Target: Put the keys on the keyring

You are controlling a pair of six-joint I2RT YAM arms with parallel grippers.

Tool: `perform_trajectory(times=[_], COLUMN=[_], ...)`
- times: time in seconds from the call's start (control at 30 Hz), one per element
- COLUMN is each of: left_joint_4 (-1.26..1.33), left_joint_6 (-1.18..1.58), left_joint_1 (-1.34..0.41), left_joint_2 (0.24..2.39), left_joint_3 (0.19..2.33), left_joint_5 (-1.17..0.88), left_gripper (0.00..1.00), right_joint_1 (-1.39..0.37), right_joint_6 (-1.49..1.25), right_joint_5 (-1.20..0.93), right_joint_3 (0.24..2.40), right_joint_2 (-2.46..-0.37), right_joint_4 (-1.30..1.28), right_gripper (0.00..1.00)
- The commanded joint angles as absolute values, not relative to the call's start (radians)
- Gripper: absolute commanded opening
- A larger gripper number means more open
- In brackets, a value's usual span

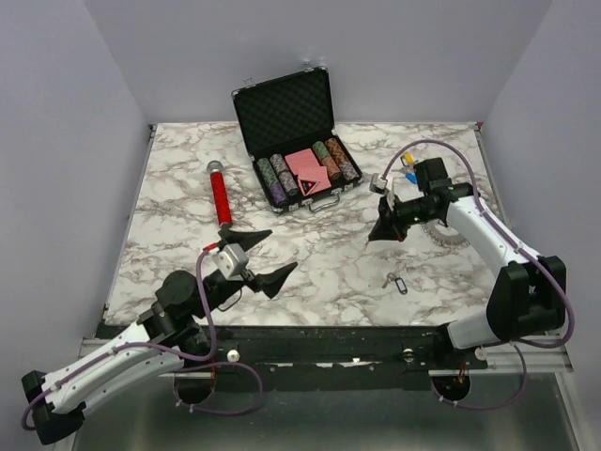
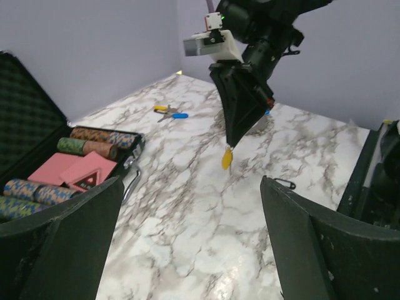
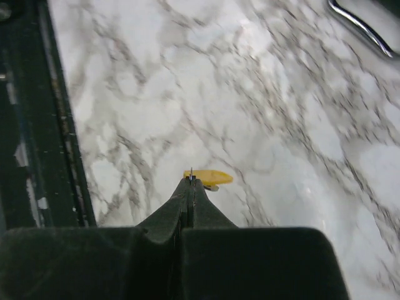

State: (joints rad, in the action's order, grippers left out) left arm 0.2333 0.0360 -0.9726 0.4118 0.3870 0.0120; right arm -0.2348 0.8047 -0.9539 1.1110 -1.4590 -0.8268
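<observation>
Keyring (image 1: pixel 451 239) lies flat on the marble table (image 1: pixel 319 244), partly hidden beneath the right arm's wrist. Just left of it in the overhead view, the right gripper (image 2: pixel 232 142) is pressed together on a yellow-tagged key (image 2: pixel 227 158). The key dangles tag-down, its long axis near vertical, and appears clear of the tabletop. The ring therefore sits behind and below the pinched key, on the right arm's side. The left gripper (image 1: pixel 263 256), spread wide and empty, is well apart from the keyring. A black-tagged key (image 1: pixel 397 282) lies near the ring, toward the arm bases.

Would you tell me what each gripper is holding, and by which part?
Right gripper pinches the yellow-tagged key by its metal end; left gripper holds nothing.
</observation>
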Motion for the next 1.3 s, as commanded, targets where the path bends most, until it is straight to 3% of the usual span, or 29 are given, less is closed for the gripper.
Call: perform_trajectory(times=[0.0,0.27,0.4,0.83,1.1,1.27], left_joint_4=[0.003,-0.049,-0.087,-0.245,-0.250,-0.259], left_joint_6=[-0.063,-0.072,-0.064,-0.045,-0.043,-0.040], left_joint_1=[-0.969,-0.976,-0.974,-0.976,-0.976,-0.976], left_joint_2=[0.333,0.344,0.319,0.143,0.152,0.149], left_joint_3=[0.399,0.431,0.440,0.430,0.436,0.442], left_joint_5=[0.138,0.103,0.089,0.101,0.077,0.066], left_gripper=[0.99,0.99,0.99,0.99,0.99,0.99], right_joint_1=[-0.151,-0.066,-0.067,-0.210,-0.235,-0.227], right_joint_6=[0.670,0.793,0.828,0.701,0.664,0.676], right_joint_5=[-0.660,-0.368,-0.371,-0.347,-0.394,-0.388], right_joint_3=[1.057,1.029,1.107,1.209,1.206,1.186], right_joint_2=[-1.427,-1.457,-1.566,-1.785,-1.815,-1.691], right_joint_4=[-0.698,-0.702,-0.775,-0.600,-0.565,-0.601], right_gripper=[0.01,0.01,0.01,0.01,0.01,0.01])
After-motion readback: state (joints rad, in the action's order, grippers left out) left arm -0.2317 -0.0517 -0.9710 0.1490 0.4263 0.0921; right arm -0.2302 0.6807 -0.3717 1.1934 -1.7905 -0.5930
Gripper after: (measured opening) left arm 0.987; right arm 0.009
